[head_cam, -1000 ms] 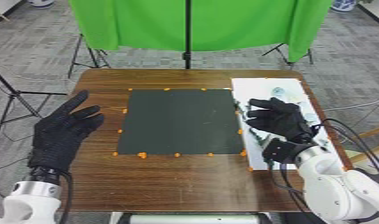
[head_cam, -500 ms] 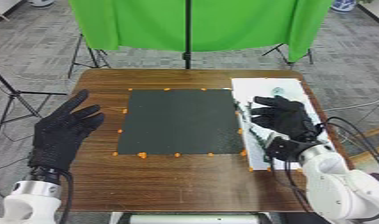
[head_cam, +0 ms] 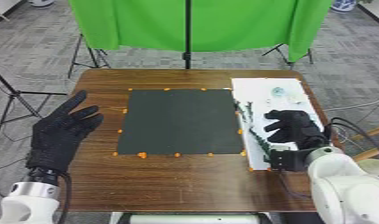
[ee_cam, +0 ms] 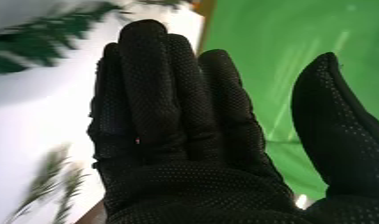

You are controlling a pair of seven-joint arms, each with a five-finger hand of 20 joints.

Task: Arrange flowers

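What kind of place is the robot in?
Maybe a lab or test room: a green sheet hangs behind the table, black stands hold up on a grey carpet, and orange bits mark the table.

I record a smooth white casing on my left arm (head_cam: pixel 29 206), with a silver-coloured metal collar (head_cam: pixel 34 189) below the glove and a black cable (head_cam: pixel 68 192) alongside. My right arm (head_cam: pixel 338 187) has bulky, rounded white casing, a dark boxy part (head_cam: pixel 288 159) near the wrist and looping black cables (head_cam: pixel 347 123). I note black fabric covering the left hand (head_cam: pixel 57 137) and right hand (head_cam: pixel 296 129). Up close, the right glove's weave carries fine pale specks, with stitched seams edging it.
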